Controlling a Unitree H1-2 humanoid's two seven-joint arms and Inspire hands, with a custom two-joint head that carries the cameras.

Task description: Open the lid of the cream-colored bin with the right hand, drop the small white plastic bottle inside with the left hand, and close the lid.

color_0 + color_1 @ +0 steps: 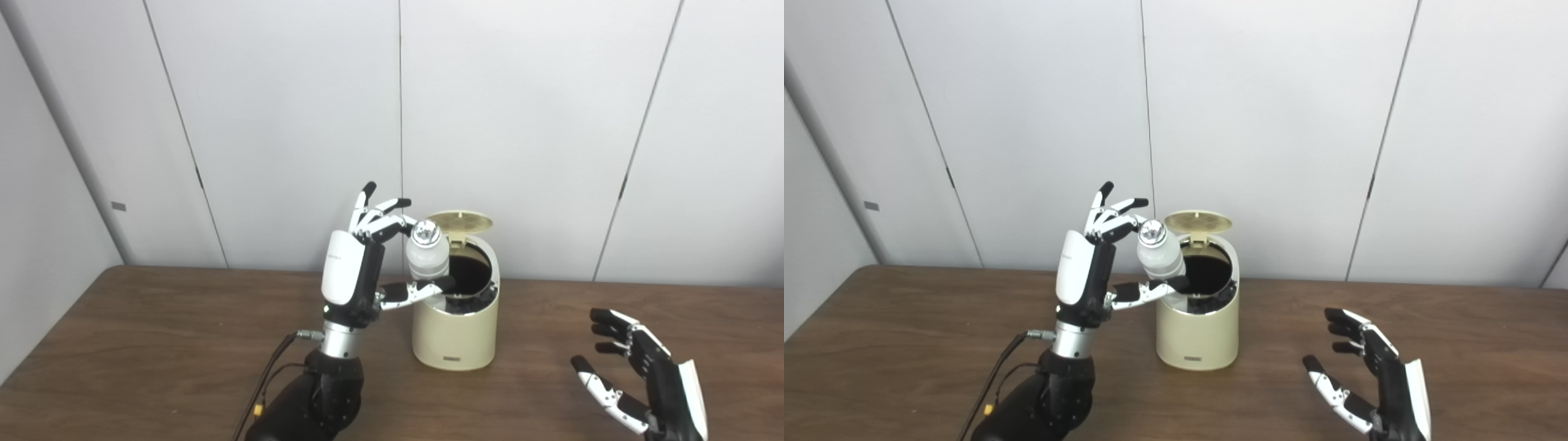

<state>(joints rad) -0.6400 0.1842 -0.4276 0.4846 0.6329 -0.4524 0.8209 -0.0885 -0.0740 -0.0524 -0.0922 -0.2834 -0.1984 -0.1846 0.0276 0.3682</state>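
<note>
The cream-colored bin [454,334] stands mid-table with its round lid [460,222] tipped up at the back and its dark inside showing. My left hand [361,263] is raised just left of the bin. It holds the small white plastic bottle [427,252] upright between a fingertip on its silvery cap and the thumb across its lower body, over the bin's left rim; the other fingers are spread. My right hand [637,380] is open and empty, low over the table to the right of the bin.
The brown wooden table [153,343] runs to a white panelled wall behind. A black cable [269,373] hangs along my left forearm. Bare tabletop lies left of the left arm and between the bin and the right hand.
</note>
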